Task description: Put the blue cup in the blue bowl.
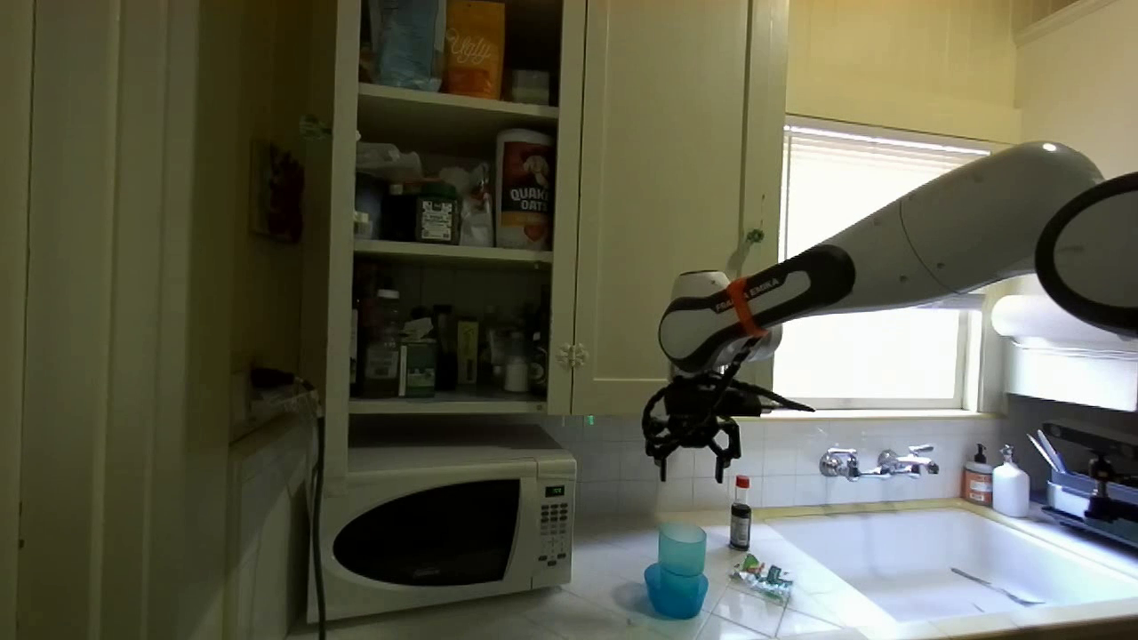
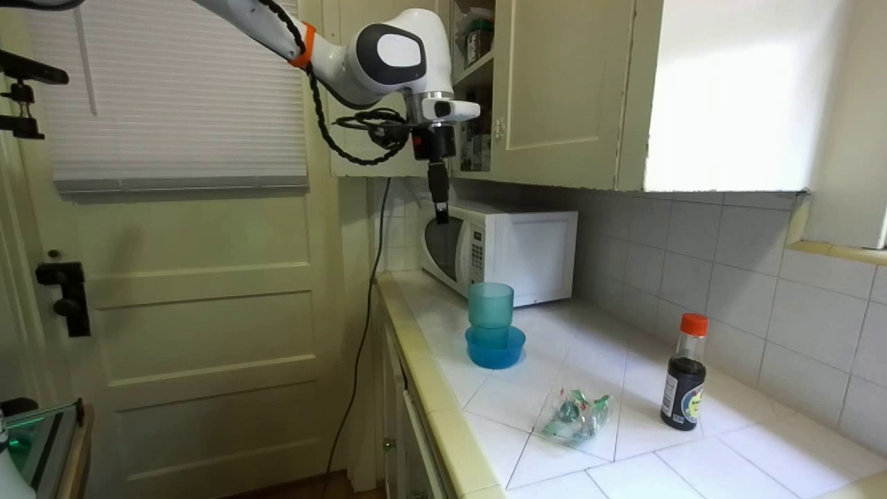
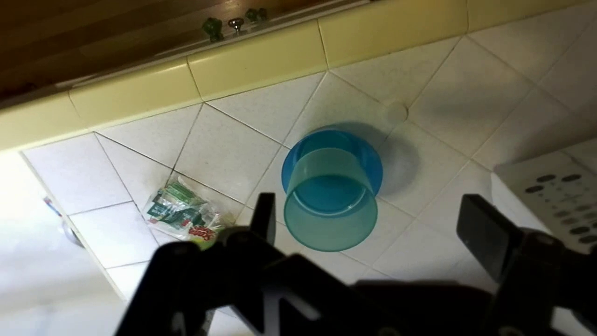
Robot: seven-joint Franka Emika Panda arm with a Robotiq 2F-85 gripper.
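Observation:
The teal-blue cup stands upright in the bright-blue bowl on the tiled counter. The cup also shows in an exterior view and in the wrist view, its mouth up. The bowl shows around its base in an exterior view and in the wrist view. My gripper is open and empty, well above the cup and apart from it. It also shows in an exterior view. In the wrist view the fingers are wide apart, with nothing between them.
A white microwave stands beside the bowl under an open cabinet. A clear crinkled packet and a dark bottle with a red cap stand on the counter. A white sink lies past them. The counter has a yellow edge.

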